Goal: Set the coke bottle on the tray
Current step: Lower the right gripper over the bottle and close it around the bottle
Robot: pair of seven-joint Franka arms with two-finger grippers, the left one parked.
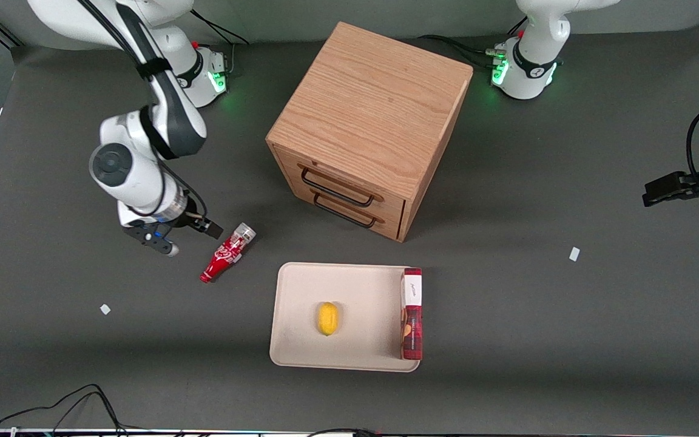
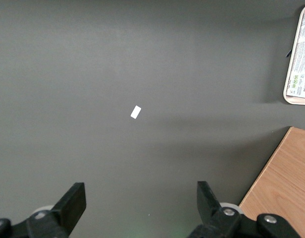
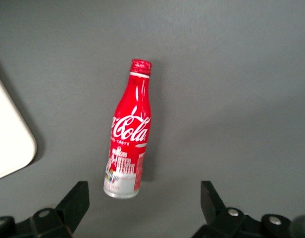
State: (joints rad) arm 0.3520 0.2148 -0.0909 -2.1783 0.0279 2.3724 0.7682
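Gray table (image 1: 507, 340), coke bottle (image 1: 227, 252) lying, cap nearer camera; pincer (image 1: 189, 238) beside

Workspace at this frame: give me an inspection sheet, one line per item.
Surface: dark grey table, two small white scraps on it.
Job's things: coke bottle lies on its side on the table, off the tray and toward the working arm's end of it; cap end nearer the front camera.
Clutter: a lemon and a dark-red box on the tray; wooden cabinet with two drawers, both closed, farther from the camera than the tray.
Grippers: gripper open, empty, beside the bottle's base, not touching it.
Cables: black cables at the table edge nearest the camera, others by the arm bases.
Surroundings: nothing seen.
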